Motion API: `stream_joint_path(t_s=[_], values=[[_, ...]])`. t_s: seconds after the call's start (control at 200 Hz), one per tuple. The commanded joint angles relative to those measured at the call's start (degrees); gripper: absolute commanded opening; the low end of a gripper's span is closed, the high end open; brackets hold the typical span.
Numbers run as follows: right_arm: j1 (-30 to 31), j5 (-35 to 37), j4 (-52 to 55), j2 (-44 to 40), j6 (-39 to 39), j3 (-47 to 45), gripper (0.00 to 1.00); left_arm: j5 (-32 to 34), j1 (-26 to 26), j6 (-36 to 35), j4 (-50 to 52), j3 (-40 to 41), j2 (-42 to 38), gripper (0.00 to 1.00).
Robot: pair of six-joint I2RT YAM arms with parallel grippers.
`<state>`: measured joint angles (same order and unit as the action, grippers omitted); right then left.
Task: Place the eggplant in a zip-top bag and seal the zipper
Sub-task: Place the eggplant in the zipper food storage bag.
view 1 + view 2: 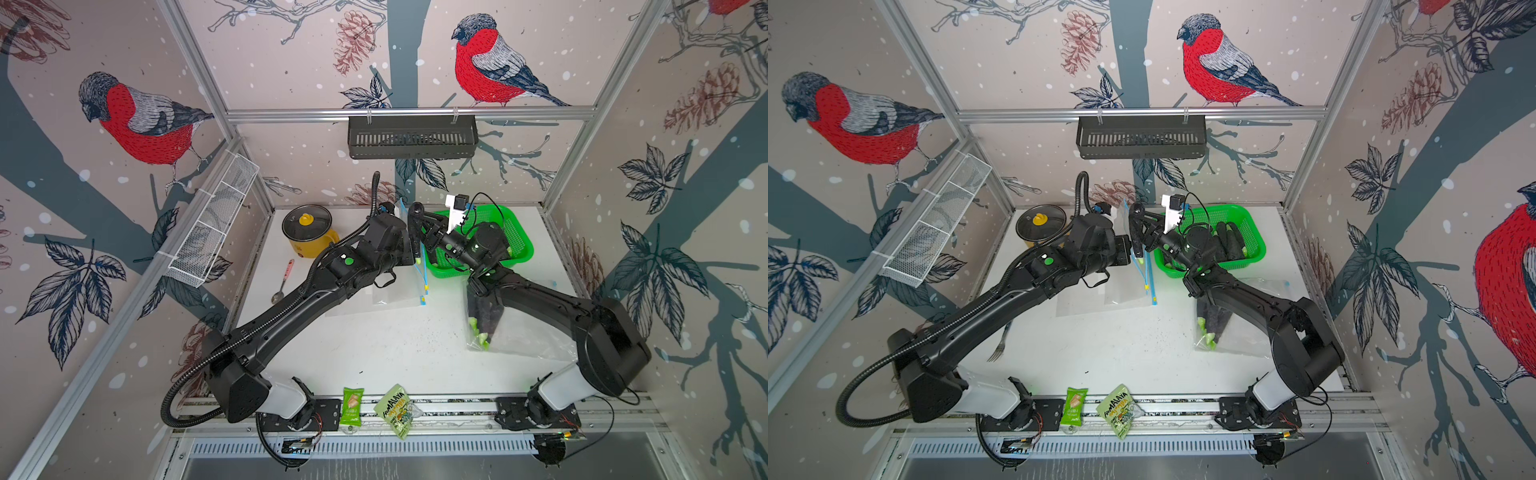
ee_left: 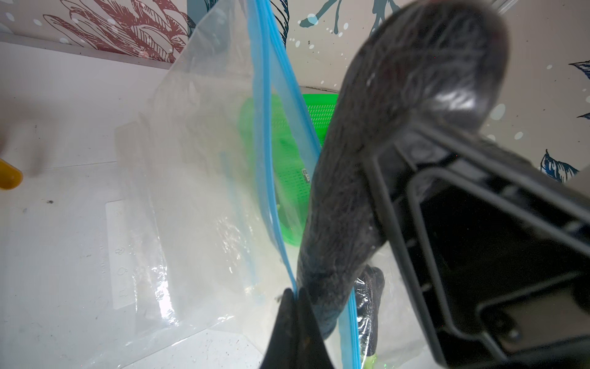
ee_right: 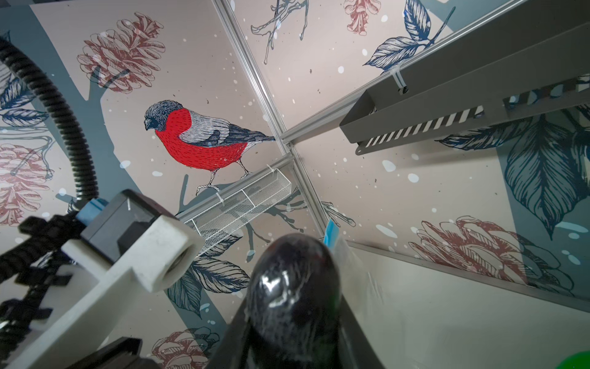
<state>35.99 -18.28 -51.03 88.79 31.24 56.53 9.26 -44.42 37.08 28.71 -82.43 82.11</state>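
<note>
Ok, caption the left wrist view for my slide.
Left hand pinching the rim of the zip-top bag, eggplant partway through the opening.

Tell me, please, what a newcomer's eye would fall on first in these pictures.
At the back middle of the table, the right gripper holds a dark eggplant upright at the mouth of a clear zip-top bag, whose blue-zippered edge the left gripper pinches. Next come the bright green basket at the back right and the red-breasted birds on the walls.
</note>
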Motion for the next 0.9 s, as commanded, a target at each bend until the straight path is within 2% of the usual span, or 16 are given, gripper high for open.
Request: stream_joint_path(t_s=[0.0,0.33,0.435,0.575,0.765,0.896], values=[[0.7,1.4,1.2,-0.6,-3.1,-0.6,0.20,0.4,0.2,-0.9,-1.6,-0.4,-0.1,0.00],[1.1,2.4,8.3,-0.3,-7.0,0.2,0.36,0.6,0.6,-0.8,-1.1,-0.3,-0.7,0.00],[-0.4,-0.7,13.1,-0.4,-7.5,3.0,0.49,0.7,0.7,-0.5,-1.0,0.0,-0.8,0.00],[-2.9,-4.7,17.2,-2.4,-7.3,4.8,0.61,1.2,1.1,0.2,0.0,0.3,-0.7,0.00],[-9.5,-11.2,26.5,-4.2,-5.7,7.8,0.68,1.7,1.7,0.6,0.6,0.8,-1.1,0.00],[-15.7,-11.0,34.0,-2.9,-5.7,9.2,0.77,1.9,1.9,0.5,1.2,1.0,-1.3,0.00]])
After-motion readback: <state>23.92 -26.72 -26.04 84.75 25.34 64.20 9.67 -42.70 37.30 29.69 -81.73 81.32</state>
